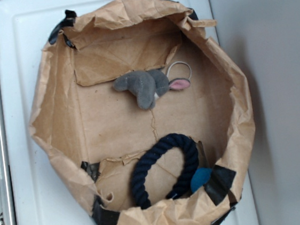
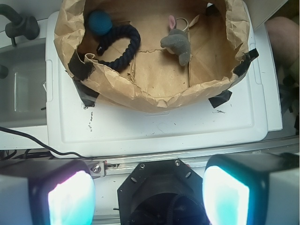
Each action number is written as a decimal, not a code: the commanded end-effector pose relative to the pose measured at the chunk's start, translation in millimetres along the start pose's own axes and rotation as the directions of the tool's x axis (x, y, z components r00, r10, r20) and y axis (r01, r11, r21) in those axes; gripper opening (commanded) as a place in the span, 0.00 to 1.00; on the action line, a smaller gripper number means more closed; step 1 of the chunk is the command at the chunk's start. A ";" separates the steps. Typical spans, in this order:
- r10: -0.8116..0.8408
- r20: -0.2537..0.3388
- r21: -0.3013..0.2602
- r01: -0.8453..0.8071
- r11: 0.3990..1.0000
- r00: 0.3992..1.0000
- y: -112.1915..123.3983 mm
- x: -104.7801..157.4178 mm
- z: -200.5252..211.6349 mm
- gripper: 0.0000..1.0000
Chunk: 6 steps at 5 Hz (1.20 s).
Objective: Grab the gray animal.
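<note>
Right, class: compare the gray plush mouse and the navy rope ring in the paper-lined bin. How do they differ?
The gray plush mouse is a soft, solid stuffed shape with a pink ear; the navy rope ring is a twisted open loop. The mouse is light gray, the ring very dark. The mouse lies alone, apart from the other toys; the ring lies against a blue ball. Both rest untouched on the brown paper.

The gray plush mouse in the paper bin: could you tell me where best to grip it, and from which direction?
Probably across the plump gray body of the mouse, coming straight down from above. It lies flat on the bin floor with bare paper around it, and the tall crumpled walls rule out a sideways approach. The body is its bulkiest part; the thin looped tail and pink ear offer little.
</note>
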<state>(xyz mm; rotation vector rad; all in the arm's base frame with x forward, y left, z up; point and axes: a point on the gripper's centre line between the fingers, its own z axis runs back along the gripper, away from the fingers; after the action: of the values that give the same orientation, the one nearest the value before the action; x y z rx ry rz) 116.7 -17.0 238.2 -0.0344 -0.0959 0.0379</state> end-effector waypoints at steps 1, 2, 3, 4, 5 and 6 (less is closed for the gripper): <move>0.000 0.000 0.000 0.000 1.000 1.000 0.0 0.0 0.0 1.00; 0.004 0.002 -0.036 -0.004 0.999 1.000 0.3 35.1 -5.0 1.00; 0.009 -0.028 -0.050 -0.011 0.999 1.000 9.7 70.3 -29.2 1.00; 0.005 -0.027 -0.063 -0.006 0.998 1.000 25.0 94.3 -48.3 1.00; 0.010 -0.017 -0.052 -0.010 0.999 1.000 41.5 114.4 -80.7 1.00; 0.010 -0.017 -0.052 -0.010 0.999 1.000 41.5 114.4 -80.7 1.00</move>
<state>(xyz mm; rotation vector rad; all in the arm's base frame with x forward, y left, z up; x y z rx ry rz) 235.1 21.3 159.4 -0.0933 -0.0453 0.0302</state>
